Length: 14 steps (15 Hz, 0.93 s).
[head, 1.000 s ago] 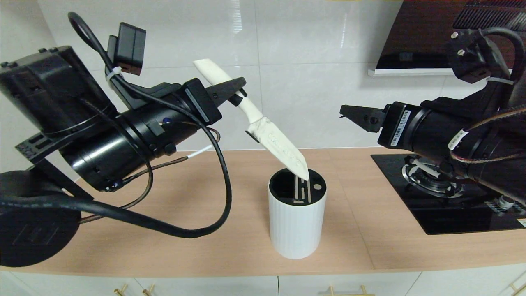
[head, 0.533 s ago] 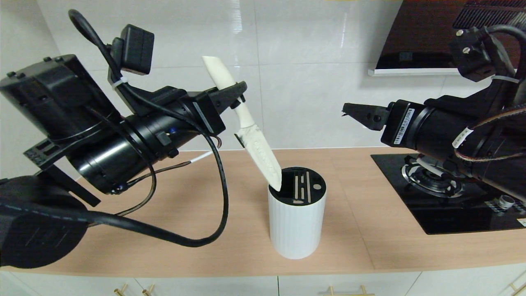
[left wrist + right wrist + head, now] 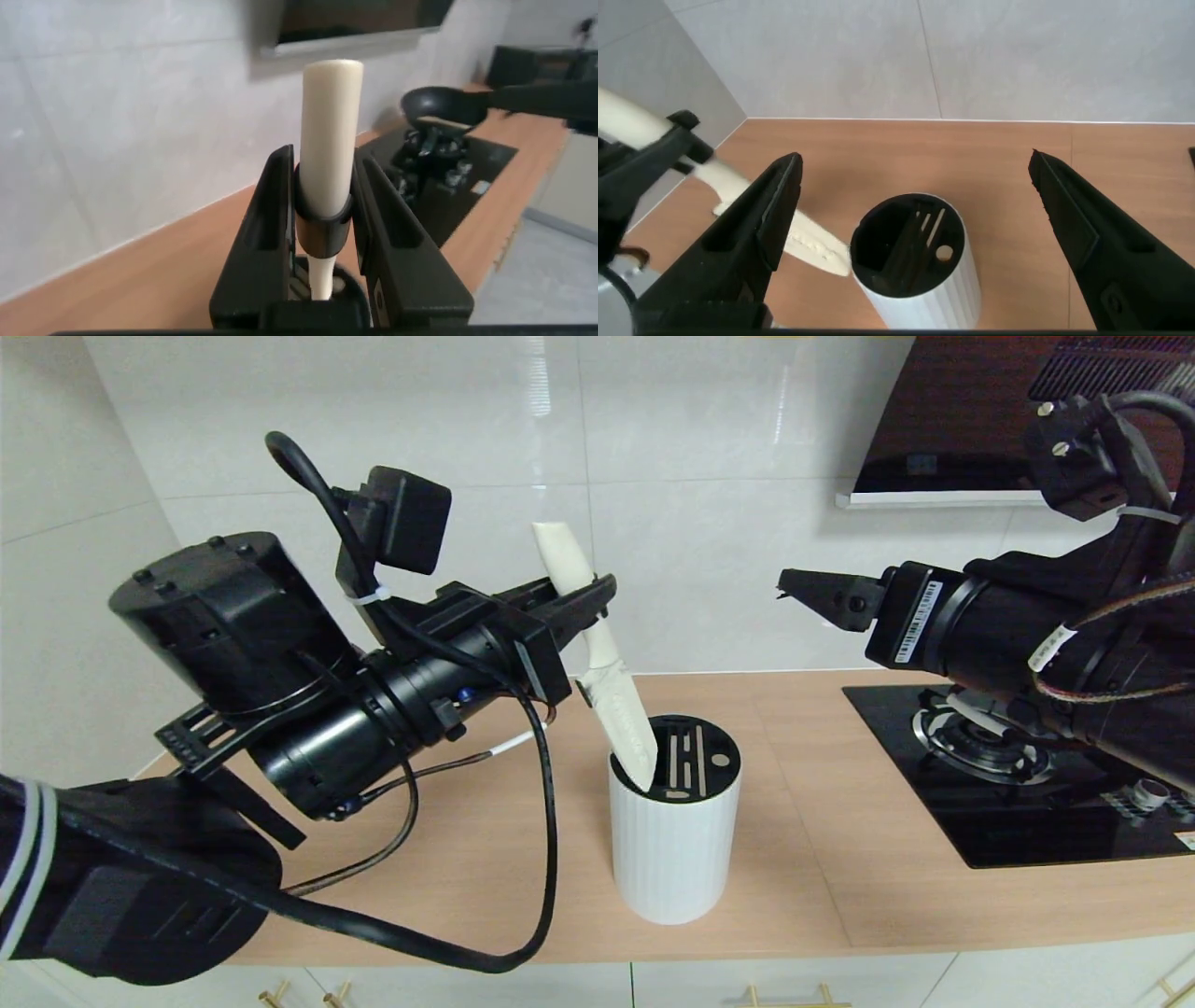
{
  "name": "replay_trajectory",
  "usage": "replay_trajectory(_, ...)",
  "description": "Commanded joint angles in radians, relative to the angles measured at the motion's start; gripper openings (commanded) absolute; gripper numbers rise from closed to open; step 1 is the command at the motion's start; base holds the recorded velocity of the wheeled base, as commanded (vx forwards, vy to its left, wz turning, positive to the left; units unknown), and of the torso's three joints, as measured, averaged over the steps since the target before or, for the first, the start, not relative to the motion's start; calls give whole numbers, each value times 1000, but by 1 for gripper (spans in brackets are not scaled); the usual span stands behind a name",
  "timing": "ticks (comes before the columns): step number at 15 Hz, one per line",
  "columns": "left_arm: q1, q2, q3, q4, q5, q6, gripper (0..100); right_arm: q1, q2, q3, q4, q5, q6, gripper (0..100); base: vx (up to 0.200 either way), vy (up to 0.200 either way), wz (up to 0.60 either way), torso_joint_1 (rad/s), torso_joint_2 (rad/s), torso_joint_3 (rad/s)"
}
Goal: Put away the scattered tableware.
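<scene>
The left gripper (image 3: 597, 602) squeezes the handle of the white knife (image 3: 621, 709) — its blade leans down with the tip at the top edge of the white holder (image 3: 674, 840) — and the right gripper (image 3: 792, 588), spread wide, hangs higher than the holder, to its right.

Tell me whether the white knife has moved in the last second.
Yes. Against the white ribbed cylindrical holder, the white knife in the left gripper swung its tip from the slotted side to the left rim, standing steeper.
</scene>
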<state>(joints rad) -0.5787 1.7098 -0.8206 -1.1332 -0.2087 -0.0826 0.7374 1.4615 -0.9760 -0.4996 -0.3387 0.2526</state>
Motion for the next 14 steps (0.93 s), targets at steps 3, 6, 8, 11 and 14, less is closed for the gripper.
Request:
replay_trajectory(3,-10,57,0,-66,17,1,0,0,8,0,-1,0,1,100,0,0,0,0,0,0)
replay_trajectory(6,-9,97,-9,-82,23,17,0,0,11,2,-1,0,1,100,0,0,0,0,0,0)
replay_trajectory(8,-9,129,-23,-125,38,21,0,0,11,2,-1,0,1,100,0,0,0,0,0,0)
replay_trajectory(11,-9,154,-28,-134,45,30,0,0,7,2,-1,0,-1,100,0,0,0,0,0,0)
replay_trajectory(14,-7,162,-28,-140,52,38,0,0,11,2,-1,0,1,100,0,0,0,0,0,0)
